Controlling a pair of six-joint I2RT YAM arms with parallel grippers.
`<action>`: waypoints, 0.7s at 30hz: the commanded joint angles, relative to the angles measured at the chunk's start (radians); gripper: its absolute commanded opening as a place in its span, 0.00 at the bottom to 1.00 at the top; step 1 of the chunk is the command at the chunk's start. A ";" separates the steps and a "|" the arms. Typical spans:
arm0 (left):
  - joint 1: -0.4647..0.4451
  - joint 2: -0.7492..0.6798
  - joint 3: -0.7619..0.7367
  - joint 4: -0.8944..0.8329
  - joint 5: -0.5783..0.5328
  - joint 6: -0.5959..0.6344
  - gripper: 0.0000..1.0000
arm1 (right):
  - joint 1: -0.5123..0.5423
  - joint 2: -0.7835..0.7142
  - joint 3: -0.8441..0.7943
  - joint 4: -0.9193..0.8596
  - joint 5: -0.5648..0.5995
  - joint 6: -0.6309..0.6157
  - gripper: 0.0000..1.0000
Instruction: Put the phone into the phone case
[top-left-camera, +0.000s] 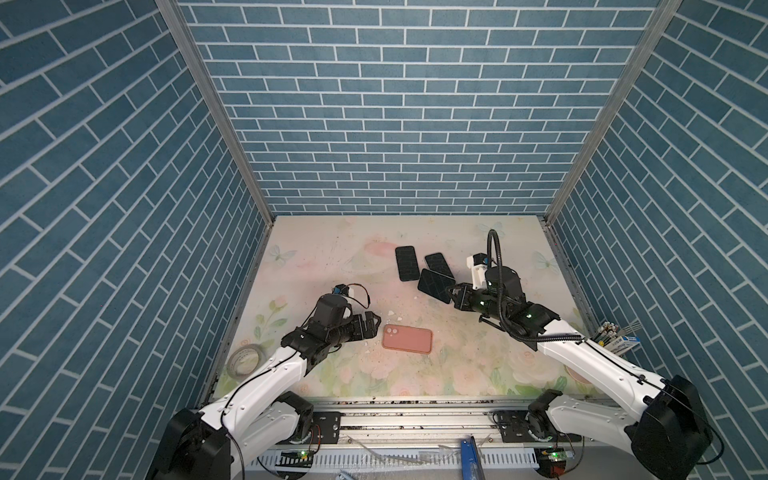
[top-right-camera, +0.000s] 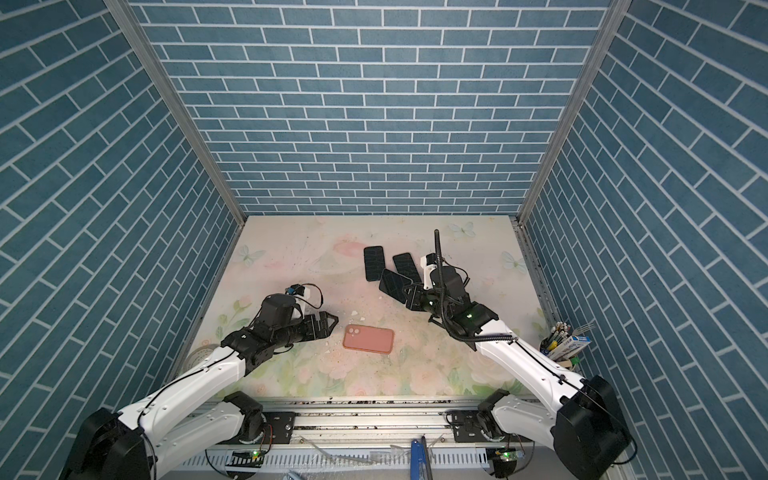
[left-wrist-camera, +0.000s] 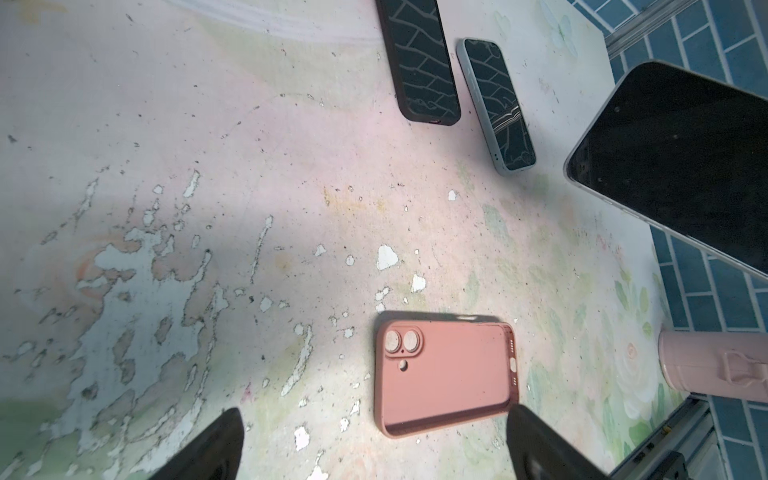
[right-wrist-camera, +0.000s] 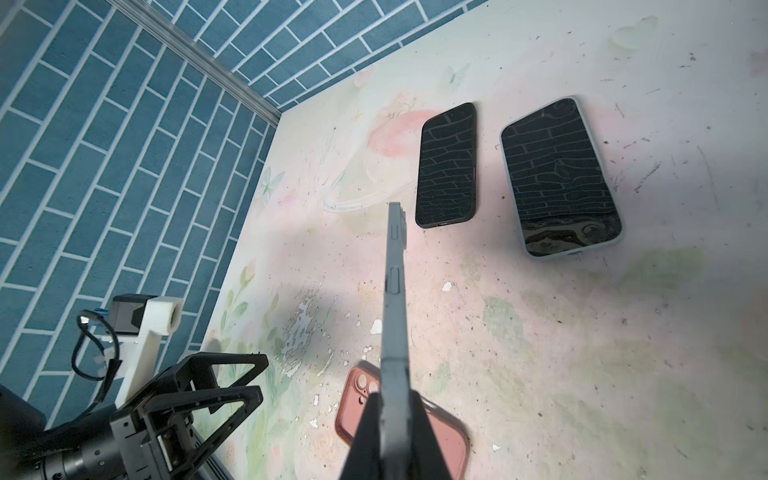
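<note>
right gripper (top-left-camera: 452, 292) pinches the slim grey phone (top-left-camera: 432, 284) at one o'clock of the empty pink silicone case (top-left-camera: 407, 338), left gripper (top-left-camera: 374, 325) wide open at nine; insertion not yet done.

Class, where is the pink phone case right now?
In a top view the case lies flat on the table, front centre, just right of the open left gripper.

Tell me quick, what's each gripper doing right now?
Left gripper: open, empty, beside the pink phone case.
Right gripper: shut on the phone.
</note>
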 joint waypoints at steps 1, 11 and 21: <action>0.006 0.028 -0.008 0.021 0.019 -0.005 1.00 | -0.003 -0.039 0.057 -0.026 -0.002 0.007 0.00; 0.004 0.079 -0.064 0.178 -0.103 -0.121 0.99 | -0.005 0.023 0.170 -0.202 -0.190 0.006 0.00; -0.004 0.024 -0.055 0.134 -0.144 -0.172 1.00 | -0.005 0.002 0.221 -0.404 -0.315 -0.058 0.00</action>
